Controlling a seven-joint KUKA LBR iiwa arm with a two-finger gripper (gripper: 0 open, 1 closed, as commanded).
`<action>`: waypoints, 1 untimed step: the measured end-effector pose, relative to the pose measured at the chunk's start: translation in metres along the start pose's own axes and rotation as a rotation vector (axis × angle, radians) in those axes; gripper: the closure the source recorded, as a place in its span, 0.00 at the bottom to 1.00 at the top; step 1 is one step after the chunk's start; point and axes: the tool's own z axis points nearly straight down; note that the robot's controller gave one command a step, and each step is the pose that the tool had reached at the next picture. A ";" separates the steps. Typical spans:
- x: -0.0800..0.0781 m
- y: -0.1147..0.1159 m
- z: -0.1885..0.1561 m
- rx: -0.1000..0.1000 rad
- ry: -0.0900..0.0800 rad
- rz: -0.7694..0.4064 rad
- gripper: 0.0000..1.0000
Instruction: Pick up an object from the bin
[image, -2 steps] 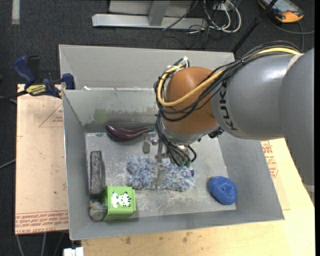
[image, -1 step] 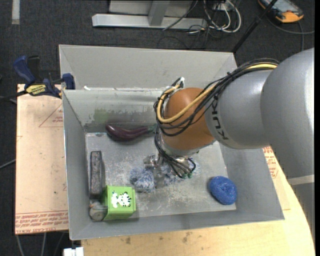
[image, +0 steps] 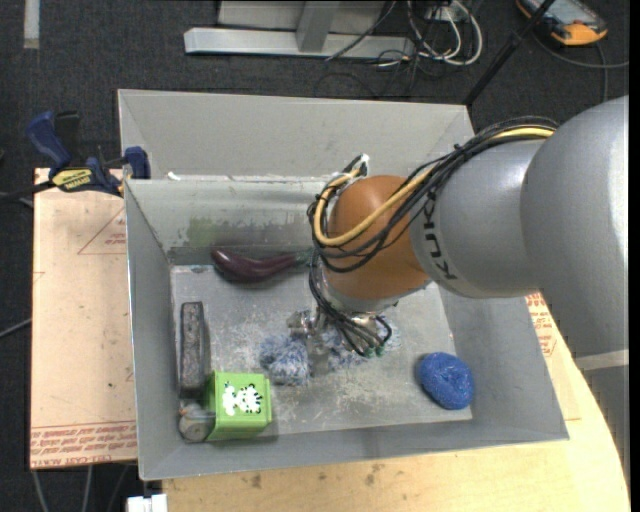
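My gripper (image: 318, 345) reaches down into the middle of the bin, mostly hidden under the orange wrist cover. Right at its tips lies a crumpled blue-grey lump (image: 285, 360), touching or nearly touching the gripper on its left side. A dark purple aubergine-shaped thing (image: 252, 265) lies behind it against the back wall.
A blue ball-like lump (image: 444, 380) lies at the front right. A green cube with a white animal picture (image: 239, 405) sits at the front left, with a long grey block (image: 191, 346) along the left wall above it. The arm covers the bin's right side.
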 end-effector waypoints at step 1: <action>0.013 -0.010 -0.171 0.002 -0.009 -0.029 1.00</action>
